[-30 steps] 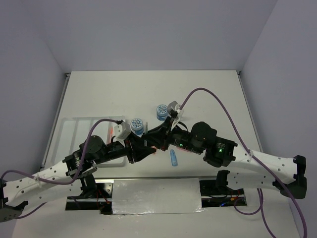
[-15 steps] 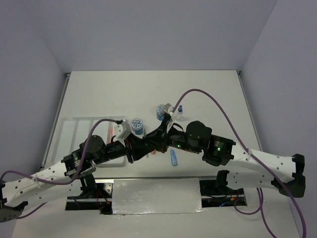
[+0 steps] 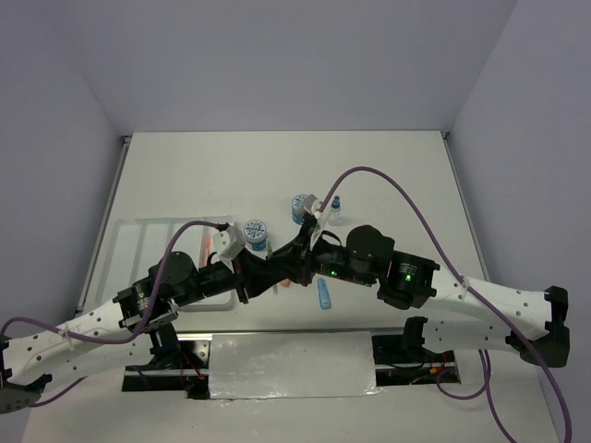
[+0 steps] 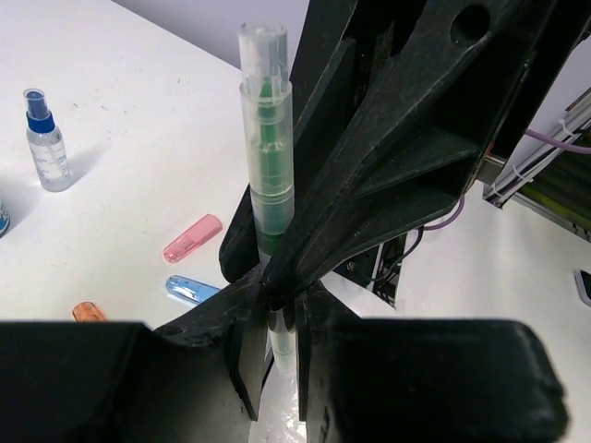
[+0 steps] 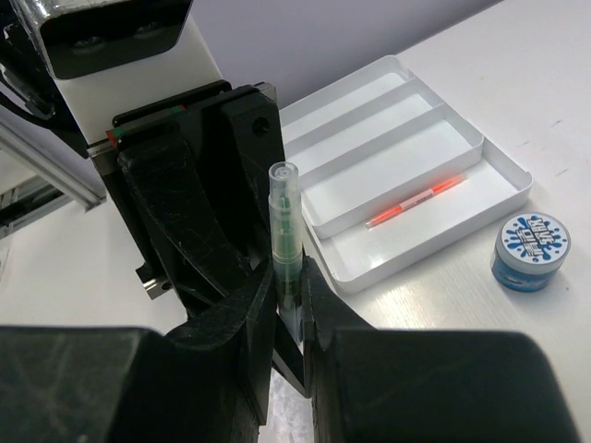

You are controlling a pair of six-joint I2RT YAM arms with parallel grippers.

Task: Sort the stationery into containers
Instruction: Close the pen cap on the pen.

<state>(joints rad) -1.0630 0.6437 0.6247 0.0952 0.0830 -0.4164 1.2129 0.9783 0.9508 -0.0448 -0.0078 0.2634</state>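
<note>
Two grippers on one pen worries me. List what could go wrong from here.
1. The left gripper and right gripper both seem clamped on the green pen; if either arm moves before one releases, it could bend or flick away.
2. Their jaws sit interlocked, so pulling apart may knock them together.
3. Much of the pen stands above both grips, so it may tilt on release and miss the tray.
</note>
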